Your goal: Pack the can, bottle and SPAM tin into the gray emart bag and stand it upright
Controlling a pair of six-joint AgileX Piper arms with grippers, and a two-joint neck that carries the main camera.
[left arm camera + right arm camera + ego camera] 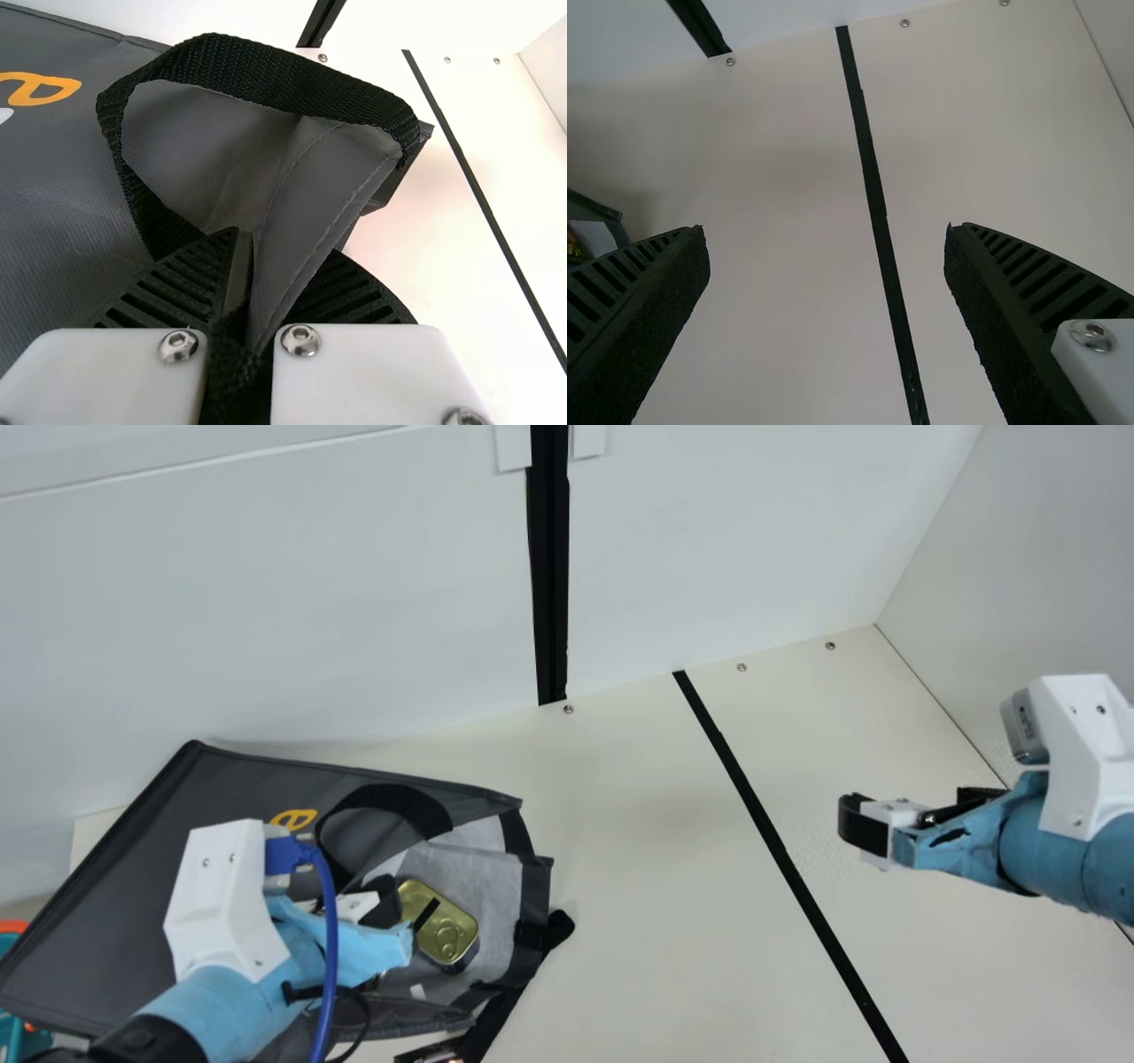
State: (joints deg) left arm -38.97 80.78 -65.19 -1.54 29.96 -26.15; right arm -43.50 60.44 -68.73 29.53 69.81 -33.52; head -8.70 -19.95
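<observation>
Table: cream top [638, 824], flat, meeting the walls at its far and right sides.
Far wall: white panels [266, 602], standing upright.
Right wall: pale panel [1045, 558], meeting the far wall at a corner.
Upright strip: black [549, 584], between the far panels, its foot at the table's far edge.
Tabs: two, white [512, 447], one either side of the strip.
Table line: black [772, 833], slanting rightward from far to near.
Screws: three [568, 709], along the far edge.
Left-edge item: teal and orange [12, 926], partly visible; type undetermined.

Main view high, slanting down, wrist views closer in, all sharing the black stripe [792, 865]
</observation>
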